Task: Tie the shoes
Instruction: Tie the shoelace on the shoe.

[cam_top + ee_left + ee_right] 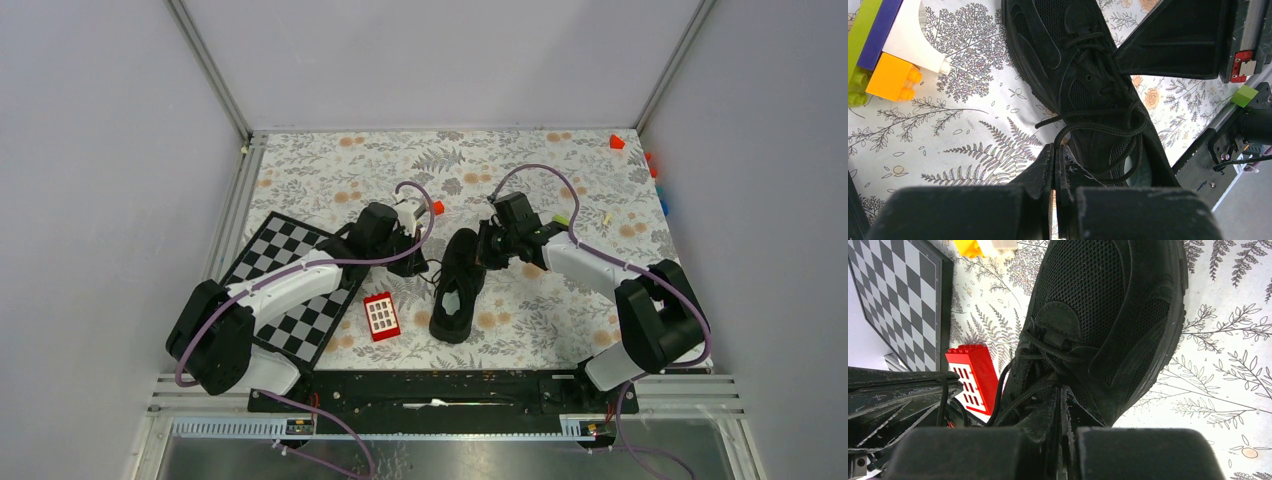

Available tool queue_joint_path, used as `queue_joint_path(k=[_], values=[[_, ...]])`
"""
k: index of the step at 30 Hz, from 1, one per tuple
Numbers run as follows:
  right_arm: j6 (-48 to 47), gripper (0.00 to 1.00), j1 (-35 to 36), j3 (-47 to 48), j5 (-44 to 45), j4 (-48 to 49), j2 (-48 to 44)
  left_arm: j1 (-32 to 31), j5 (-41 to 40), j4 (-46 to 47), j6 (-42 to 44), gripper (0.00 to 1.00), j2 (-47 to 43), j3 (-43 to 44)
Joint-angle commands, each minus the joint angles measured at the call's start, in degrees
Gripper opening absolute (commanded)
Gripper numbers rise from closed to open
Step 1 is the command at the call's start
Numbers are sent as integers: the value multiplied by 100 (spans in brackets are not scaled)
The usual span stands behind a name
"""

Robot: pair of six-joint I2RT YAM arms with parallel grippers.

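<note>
Two grippers flank the sneaker (pixel 457 290). Left gripper (pixel 1055 150) at its 10 o'clock, fingers pressed together by the laces (pixel 1098 125). Sneaker mid-table, toe toward 12. Right gripper (pixel 1060 395) at 1 o'clock, fingers together too.

The sneaker (pixel 458 285) lies mid-table (pixel 560 310), toe toward 12 o'clock and heel toward the arm bases. The left gripper (pixel 420 265) sits at its 10 o'clock and the right gripper (pixel 484 250) at its 1 o'clock. A flat block (pixel 381 316) lies just beside the sneaker at 8 o'clock. The chessboard (pixel 275 248) is farther out at 9 o'clock. Loose bricks (pixel 617 142) lie well apart toward 2 o'clock.
</note>
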Motion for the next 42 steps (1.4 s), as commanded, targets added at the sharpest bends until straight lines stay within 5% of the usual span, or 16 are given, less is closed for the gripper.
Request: queue_joint_path(k=[1, 42], values=[[28, 0, -23, 15, 247, -23, -239, 1, 51, 274, 47, 0, -13, 214], [755, 0, -20, -1122, 2237, -246, -2090, 292, -858, 78, -161, 0, -426, -407]])
